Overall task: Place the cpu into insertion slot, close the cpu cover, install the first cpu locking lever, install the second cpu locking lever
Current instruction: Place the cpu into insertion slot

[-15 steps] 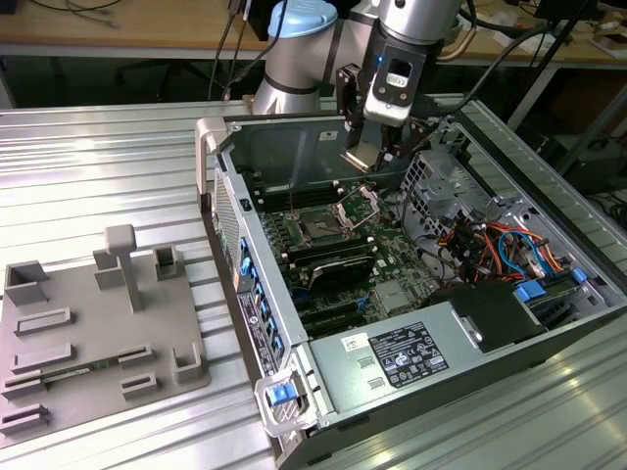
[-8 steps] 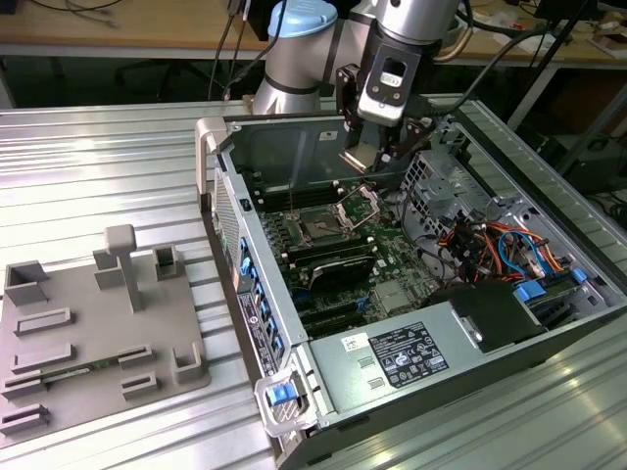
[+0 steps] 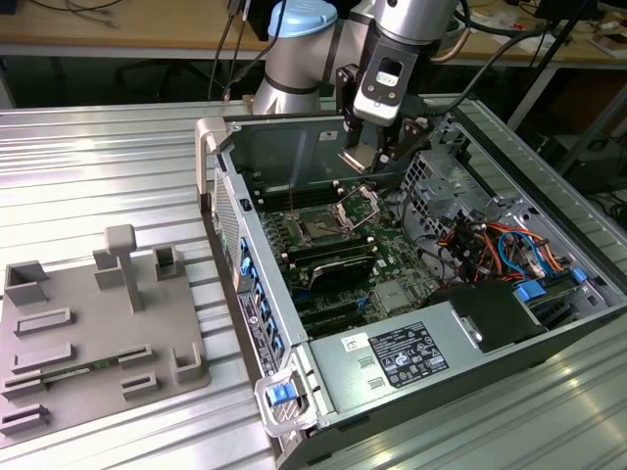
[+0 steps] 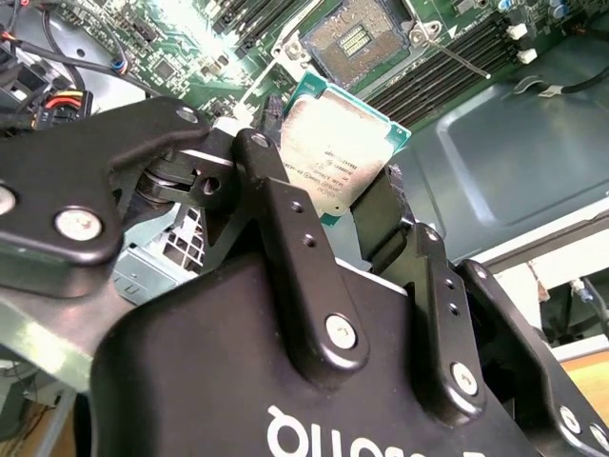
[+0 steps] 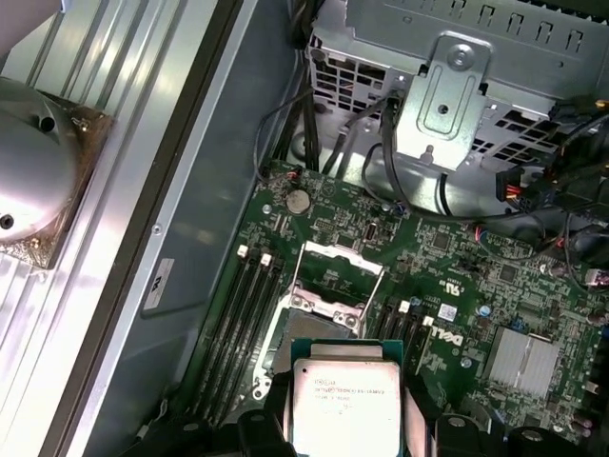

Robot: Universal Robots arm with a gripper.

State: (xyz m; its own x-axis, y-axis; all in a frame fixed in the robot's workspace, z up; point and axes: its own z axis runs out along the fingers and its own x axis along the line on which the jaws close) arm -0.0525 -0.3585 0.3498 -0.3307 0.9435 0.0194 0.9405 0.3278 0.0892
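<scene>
In the exterior view the gripper (image 3: pixel 377 157) hangs inside the open computer case (image 3: pixel 294 382), over the far part of the green board. The insertion slot (image 3: pixel 318 227) lies just below it, toward the exterior view's left. The cpu cover (image 3: pixel 361 201) stands raised beside the slot. A grey fixture plate (image 3: pixel 98 333) lies on the ribbed table (image 3: pixel 98 157), well apart on the exterior view's left.

The second wrist view shows the grip itself. 2 black fingers (image 4: pixel 271 190) press against opposite edges of the cpu (image 4: pixel 333 152). It is held tilted in the air, metal top toward the camera, short of the bare insertion slot (image 4: pixel 357 38).

In the first wrist view the cpu (image 5: pixel 344 405) hides the near side of the socket area, and the cpu cover (image 5: pixel 343 255) is tipped up beyond it.
</scene>
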